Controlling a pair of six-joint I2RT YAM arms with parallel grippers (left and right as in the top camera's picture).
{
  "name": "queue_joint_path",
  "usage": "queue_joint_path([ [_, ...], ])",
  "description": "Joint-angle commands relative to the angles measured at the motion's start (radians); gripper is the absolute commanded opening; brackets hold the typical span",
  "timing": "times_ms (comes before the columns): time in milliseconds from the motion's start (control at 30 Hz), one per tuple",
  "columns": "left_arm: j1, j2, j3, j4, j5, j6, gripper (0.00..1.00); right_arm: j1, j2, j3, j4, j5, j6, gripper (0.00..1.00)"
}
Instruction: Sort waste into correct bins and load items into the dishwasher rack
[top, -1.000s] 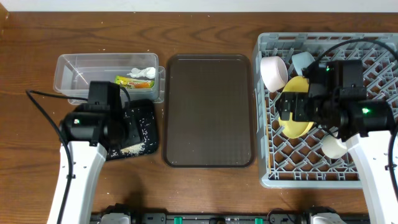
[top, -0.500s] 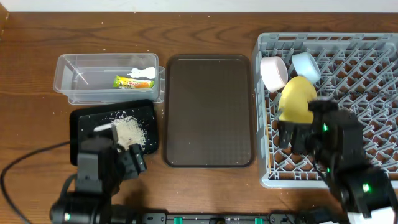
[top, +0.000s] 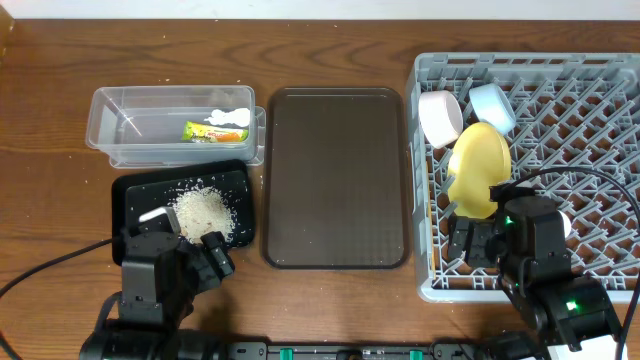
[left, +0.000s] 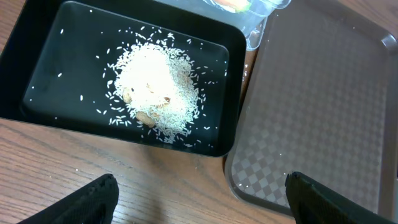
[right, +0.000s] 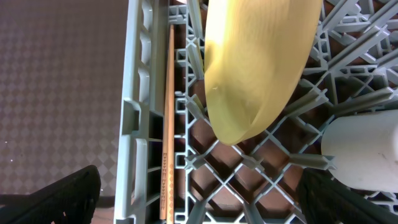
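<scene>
The clear tub (top: 130, 125) holds the green-and-yellow wrapper (top: 203, 130) and white tissue (top: 232, 117). The black tray (top: 122, 205) holds a pile of rice scraps (top: 202, 210), also in the left wrist view (left: 158, 87). My left gripper (left: 205, 202) is open and empty over bare wood just in front of that tray. The grey rack (top: 600, 120) holds the yellow plate (top: 478, 165) on edge, white bowl (top: 440, 115), light blue bowl (top: 492, 105), white cup (right: 364, 149) and chopsticks (right: 166, 124). My right gripper (right: 202, 202) is open and empty above the rack's front left corner.
The large dark brown serving tray (top: 335, 180) lies between the bins and the rack. Its corner shows in the left wrist view (left: 311, 124). The rack's left wall (right: 134, 124) runs beside the chopsticks. Both arms sit low at the table's front edge.
Both arms have drawn back toward the front edge of the table. The rice pile and the yellow plate, partly covered before, now show more fully.
</scene>
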Motion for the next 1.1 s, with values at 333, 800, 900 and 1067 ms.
queue_joint_path([
  [333,-0.002,-0.005,-0.003,0.002,-0.02,-0.013,0.89,0.012,-0.004,-0.006,-0.009,0.018,0.018,0.99],
  [800,-0.002,-0.005,-0.003,0.002,-0.02,-0.013,0.9,-0.034,-0.109,-0.009,-0.083,0.026,-0.049,0.99],
  [900,-0.002,-0.005,-0.003,0.002,-0.02,-0.013,0.9,-0.055,-0.164,-0.021,-0.022,0.025,-0.119,0.99],
  [1067,-0.002,-0.005,-0.003,0.002,-0.02,-0.013,0.9,-0.073,-0.293,-0.106,0.147,0.026,-0.22,0.99],
])
